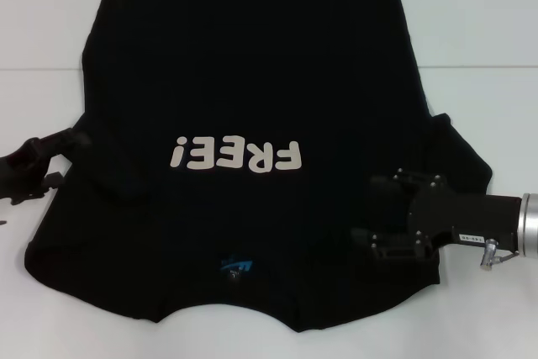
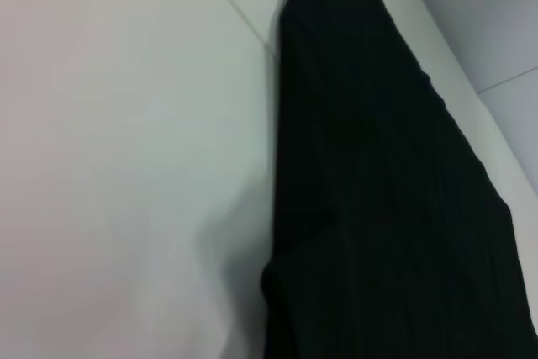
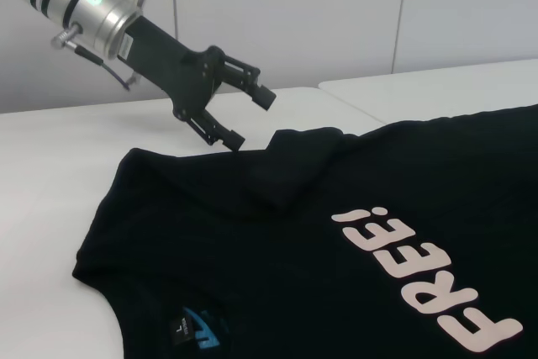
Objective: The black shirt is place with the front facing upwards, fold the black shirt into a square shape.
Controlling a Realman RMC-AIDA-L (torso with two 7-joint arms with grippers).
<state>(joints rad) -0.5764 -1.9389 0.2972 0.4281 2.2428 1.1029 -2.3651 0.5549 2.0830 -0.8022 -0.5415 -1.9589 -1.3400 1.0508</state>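
Shirt lies collar-near, long axis running away from robot; left gripper, fingers spread, beside its sleeve; right gripper over opposite shoulder, open.

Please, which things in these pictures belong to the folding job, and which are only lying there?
Belong to the job:
- black shirt, front up, "FREE!" print showing
- left tool, open, at the shirt's left sleeve
- right tool, open, over the shirt's right side

Only there:
- white table under the shirt; I see no other loose thing
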